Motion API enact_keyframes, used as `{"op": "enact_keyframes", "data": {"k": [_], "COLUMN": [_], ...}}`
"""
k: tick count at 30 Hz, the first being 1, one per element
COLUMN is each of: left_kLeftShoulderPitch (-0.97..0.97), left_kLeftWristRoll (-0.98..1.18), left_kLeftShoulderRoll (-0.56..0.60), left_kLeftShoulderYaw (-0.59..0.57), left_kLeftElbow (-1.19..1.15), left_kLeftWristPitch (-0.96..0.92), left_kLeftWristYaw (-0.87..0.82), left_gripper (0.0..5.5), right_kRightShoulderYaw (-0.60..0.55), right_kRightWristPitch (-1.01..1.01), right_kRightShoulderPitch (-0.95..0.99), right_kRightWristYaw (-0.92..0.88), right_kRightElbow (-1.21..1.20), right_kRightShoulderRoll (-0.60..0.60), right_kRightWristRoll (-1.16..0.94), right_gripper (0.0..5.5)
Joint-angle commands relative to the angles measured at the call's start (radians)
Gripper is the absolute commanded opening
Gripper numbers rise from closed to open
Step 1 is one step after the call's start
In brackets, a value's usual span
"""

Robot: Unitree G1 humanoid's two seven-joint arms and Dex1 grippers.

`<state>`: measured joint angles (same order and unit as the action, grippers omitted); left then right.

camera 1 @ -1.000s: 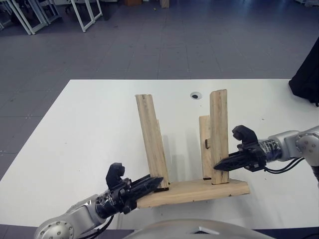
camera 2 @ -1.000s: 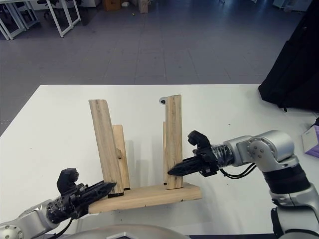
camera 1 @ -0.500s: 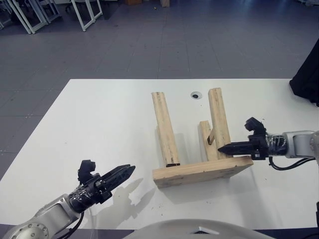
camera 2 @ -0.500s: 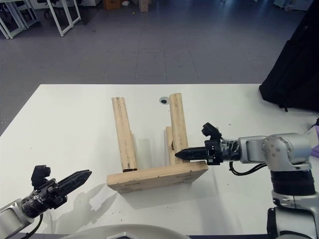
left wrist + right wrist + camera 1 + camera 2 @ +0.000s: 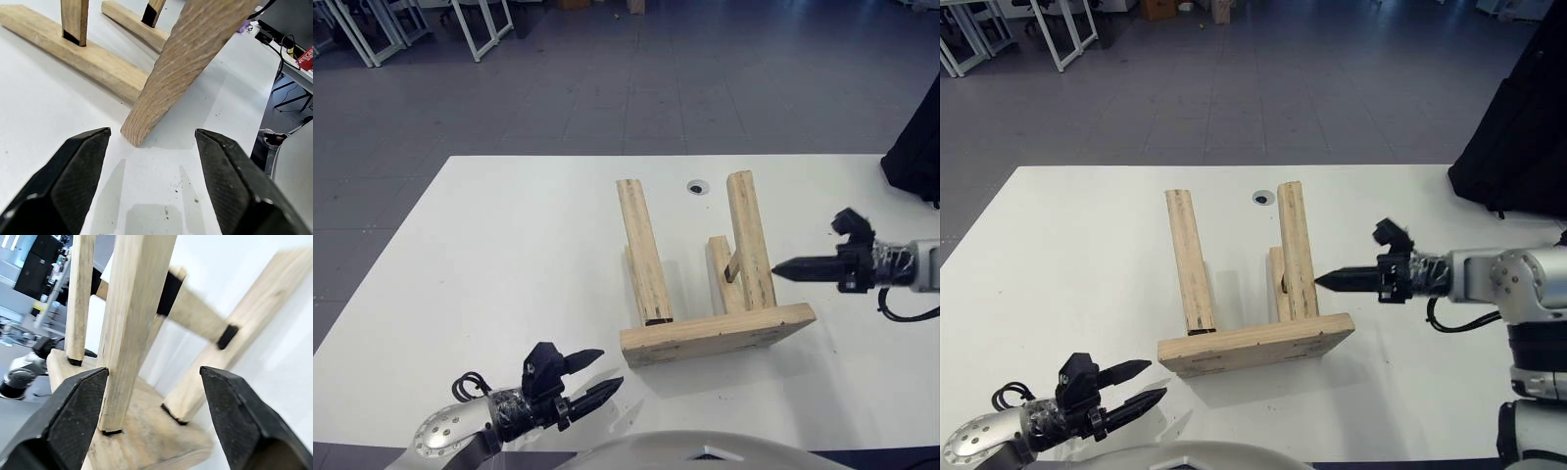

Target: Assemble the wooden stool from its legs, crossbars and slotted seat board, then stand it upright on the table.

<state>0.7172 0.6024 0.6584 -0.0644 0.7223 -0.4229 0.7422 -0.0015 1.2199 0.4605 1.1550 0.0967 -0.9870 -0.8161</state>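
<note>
Beside the right hand [image 5: 776, 266] lies the stool [image 5: 720, 336].

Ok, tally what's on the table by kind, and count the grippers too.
Wooden stool, assembled, lying on its side: 1
Grippers: 2, the left gripper and the right gripper, both open
Cable hole in the table: 1
Total: 4
</note>
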Motion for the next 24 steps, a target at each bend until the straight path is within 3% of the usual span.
{"op": "enact_keyframes", "data": {"k": [1,5,9,11,24], "left_kLeftShoulderPitch": [-0.118,-0.180,-0.198,-0.231,-0.309], "left_kLeftWristRoll": [-0.113,-0.183,-0.290,-0.317,-0.363], "left_kLeftShoulderRoll": [0.015,-0.016,0.079,0.094,0.066], "left_kLeftShoulderYaw": [0.057,0.105,0.141,0.155,0.250], "left_kLeftElbow": [0.014,-0.014,-0.045,-0.087,-0.212], "left_kLeftWristPitch": [0.008,0.081,0.139,0.162,0.241], "left_kLeftWristYaw": [-0.042,-0.034,0.048,0.074,0.118], "left_gripper": [3.20,3.20,3.20,3.20,3.20], "right_kRightShoulderYaw": [0.084,0.138,0.159,0.149,0.133], "right_kRightWristPitch": [-0.353,-0.872,-1.139,-1.162,-1.098], "right_kRightShoulderPitch": [0.121,-0.026,-0.193,-0.263,-0.408], "right_kRightWristYaw": [0.200,0.269,0.269,0.261,0.236], "right_kRightElbow": [0.156,0.179,0.135,0.082,-0.129], "right_kRightShoulderRoll": [-0.080,-0.103,-0.103,-0.083,0.009], "right_kRightWristRoll": [0.209,0.458,0.585,0.583,0.524], "right_gripper": [3.43,3.43,4.24,4.50,4.50]}}
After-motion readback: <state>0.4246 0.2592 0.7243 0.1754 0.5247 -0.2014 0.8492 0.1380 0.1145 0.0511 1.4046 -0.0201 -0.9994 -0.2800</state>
